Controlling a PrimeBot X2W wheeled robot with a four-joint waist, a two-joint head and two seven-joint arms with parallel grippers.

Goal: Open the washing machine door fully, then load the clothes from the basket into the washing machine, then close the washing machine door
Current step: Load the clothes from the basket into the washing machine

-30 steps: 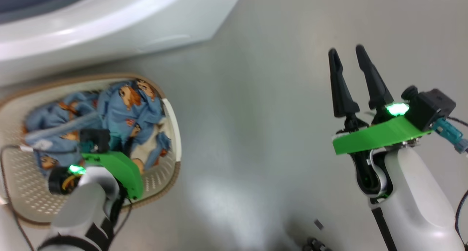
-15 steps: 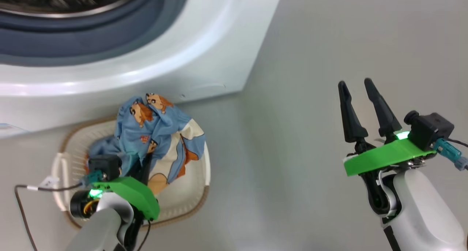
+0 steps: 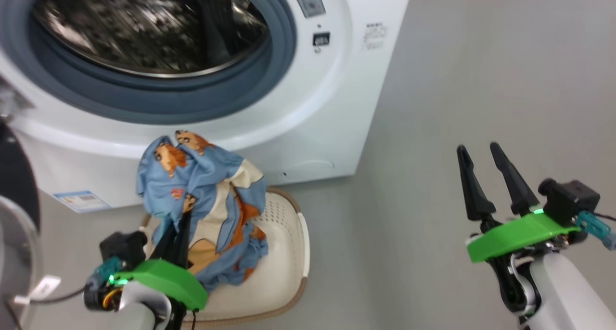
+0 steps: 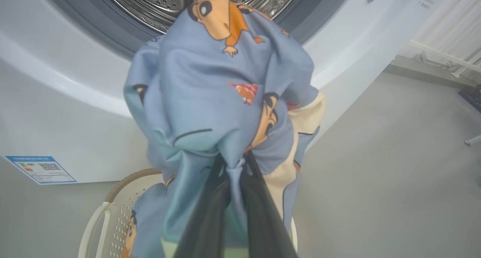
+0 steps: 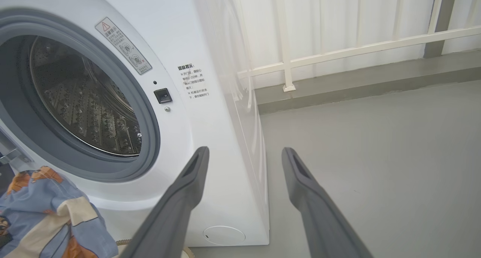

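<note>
left wrist view: left claw (image 4: pixel 233 164) seemingly pinched tight on clothes (image 4: pixel 210 100); right wrist view: right claw (image 5: pixel 244 154) wide, empty.

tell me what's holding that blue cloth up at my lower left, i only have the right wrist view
observer: the left gripper is shut on the clothes, with a pinch of fabric between its fingers.
operator: is anything in the basket
observer: in the head view the bundle's lower end hangs down into the basket; I can't tell whether more lies beneath it.
operator: where's the door
observer: the washing machine door stands swung open at the head view's left edge, off the washing machine opening.
</note>
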